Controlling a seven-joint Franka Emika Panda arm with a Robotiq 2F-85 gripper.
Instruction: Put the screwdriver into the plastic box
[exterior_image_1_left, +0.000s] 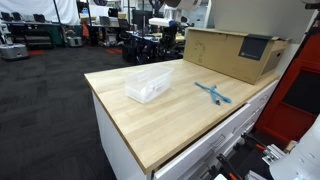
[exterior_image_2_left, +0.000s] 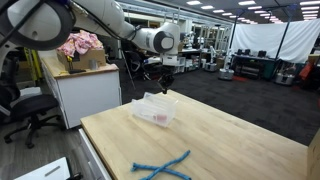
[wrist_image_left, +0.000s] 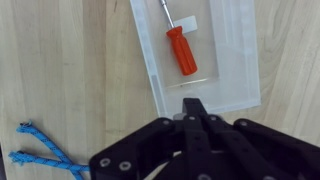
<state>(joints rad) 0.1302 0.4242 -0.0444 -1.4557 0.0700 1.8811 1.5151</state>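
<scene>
The screwdriver (wrist_image_left: 181, 52), with an orange-red handle and a short metal shaft, lies inside the clear plastic box (wrist_image_left: 240, 60) in the wrist view. The box sits on the wooden tabletop in both exterior views (exterior_image_1_left: 150, 83) (exterior_image_2_left: 155, 108). A faint reddish shape shows through the box wall in an exterior view (exterior_image_2_left: 159, 116). My gripper (wrist_image_left: 195, 104) hangs above the box's near edge, fingers pressed together with nothing between them. In an exterior view it (exterior_image_2_left: 167, 86) is well above the box.
Light-blue crossed rope lies on the table away from the box. A large brown cardboard box (exterior_image_1_left: 235, 50) stands at the table's far end. The table edge drops to drawers (exterior_image_1_left: 215, 140).
</scene>
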